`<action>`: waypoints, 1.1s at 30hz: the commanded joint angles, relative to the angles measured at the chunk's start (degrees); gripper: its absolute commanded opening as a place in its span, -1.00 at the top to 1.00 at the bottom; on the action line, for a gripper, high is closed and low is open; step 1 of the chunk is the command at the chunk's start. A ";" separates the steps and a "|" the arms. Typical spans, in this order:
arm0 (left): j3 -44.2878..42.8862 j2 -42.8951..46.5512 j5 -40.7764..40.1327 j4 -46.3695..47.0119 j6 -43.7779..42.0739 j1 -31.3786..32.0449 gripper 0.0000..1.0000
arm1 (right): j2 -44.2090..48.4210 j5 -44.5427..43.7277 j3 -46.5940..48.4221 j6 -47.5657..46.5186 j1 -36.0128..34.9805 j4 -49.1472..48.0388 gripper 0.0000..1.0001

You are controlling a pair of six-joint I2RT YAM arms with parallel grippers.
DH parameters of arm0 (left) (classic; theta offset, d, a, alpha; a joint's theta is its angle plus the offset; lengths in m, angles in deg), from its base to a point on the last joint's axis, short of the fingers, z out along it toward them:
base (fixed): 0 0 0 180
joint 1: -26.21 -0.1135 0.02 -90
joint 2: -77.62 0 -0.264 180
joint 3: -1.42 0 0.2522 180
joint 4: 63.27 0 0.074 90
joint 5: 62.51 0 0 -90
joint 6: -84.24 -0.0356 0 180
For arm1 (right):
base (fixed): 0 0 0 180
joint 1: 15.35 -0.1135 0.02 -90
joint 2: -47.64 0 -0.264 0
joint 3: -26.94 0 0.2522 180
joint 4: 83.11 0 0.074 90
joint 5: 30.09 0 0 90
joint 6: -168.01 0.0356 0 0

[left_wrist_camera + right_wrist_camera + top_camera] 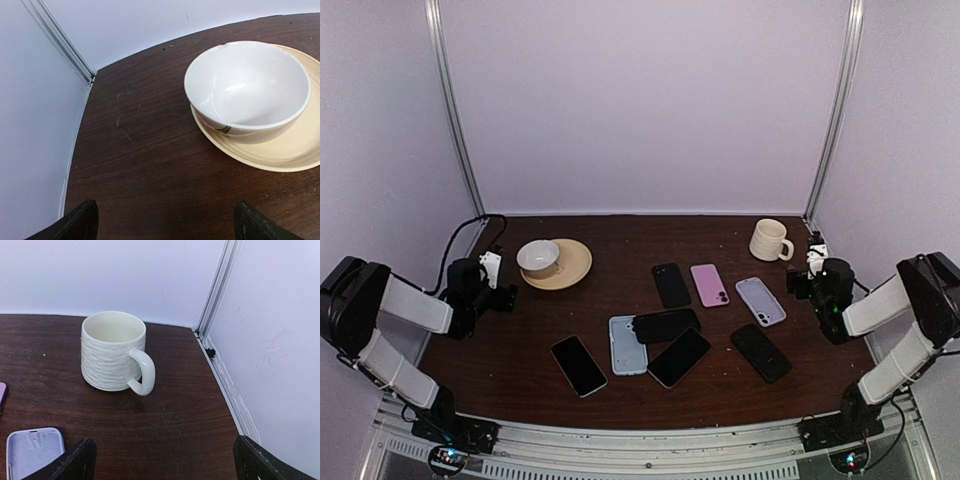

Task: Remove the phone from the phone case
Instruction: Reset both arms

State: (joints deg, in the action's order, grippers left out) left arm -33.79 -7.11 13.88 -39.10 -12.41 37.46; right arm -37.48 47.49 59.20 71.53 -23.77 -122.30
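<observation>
1. Holding everything up is the brown bench [720,240].
2. Left hand [167,222] hangs by the left edge, spread wide with nothing in it, facing a white bowl [247,90] on a yellow plate [295,150].
3. Right hand [165,460] hangs by the right edge, spread wide with nothing in it, near a cream mug [112,352].
4. Phones [670,285] and cases [760,301] lie flat mid-bench, well apart from both hands. One black phone [665,325] overlaps the blue case [620,355].
5. Any writing on them is too small to read.
</observation>
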 commanded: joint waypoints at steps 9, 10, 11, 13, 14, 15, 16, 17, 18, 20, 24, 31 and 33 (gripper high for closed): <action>2.44 -4.92 11.33 14.39 4.82 -7.86 -0.95 | -4.19 4.62 3.23 2.03 4.03 -2.53 -0.99; 2.26 -4.85 11.09 13.83 4.95 -7.88 -0.95 | -4.14 4.60 3.13 1.98 4.03 -2.64 -0.99; 2.33 -5.40 10.68 15.23 5.04 -7.86 -0.95 | -4.09 4.53 3.20 1.98 4.03 -2.38 -0.99; 1.85 -4.90 8.00 13.26 6.25 -7.90 -0.95 | -4.11 4.57 3.21 1.96 4.03 -2.54 -0.99; 1.92 -5.25 7.26 13.95 6.36 -7.84 -0.95 | -4.09 4.52 3.21 1.92 4.03 -2.51 -0.99; 2.00 -5.35 7.20 14.57 6.31 -7.89 -0.95 | -4.10 4.53 3.13 1.92 4.03 -2.59 -0.99; 2.01 -5.05 6.99 13.89 6.44 -7.90 -0.95 | -4.14 4.52 3.20 1.96 4.03 -2.52 -0.99; 2.13 -5.01 7.01 13.99 6.40 -7.87 -0.95 | -4.22 4.56 3.21 1.96 4.03 -2.51 -0.99; 2.07 -5.27 7.26 14.53 6.30 -7.90 -0.95 | -4.23 4.60 3.25 1.92 4.03 -2.41 -0.99; 2.03 -5.13 7.37 14.35 6.29 -7.85 -0.95 | -4.23 4.68 3.29 1.94 4.03 -2.41 -0.99; 2.02 -5.26 7.49 14.46 6.30 -7.84 -0.95 | -4.22 4.69 3.29 1.97 4.03 -2.36 -0.99; 1.96 -5.27 7.50 14.45 6.30 -7.85 -0.95 | -4.18 4.73 3.29 1.94 4.03 -2.38 -0.99; 2.03 -5.27 7.53 14.45 6.30 -7.87 -0.95 | -4.19 4.69 3.29 1.92 4.03 -2.36 -0.99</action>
State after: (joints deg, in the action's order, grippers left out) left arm -31.32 -12.11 21.91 -28.02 -6.69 29.96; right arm -42.05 52.08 61.81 72.89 -20.10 -124.44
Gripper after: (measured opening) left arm 0.976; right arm 0.995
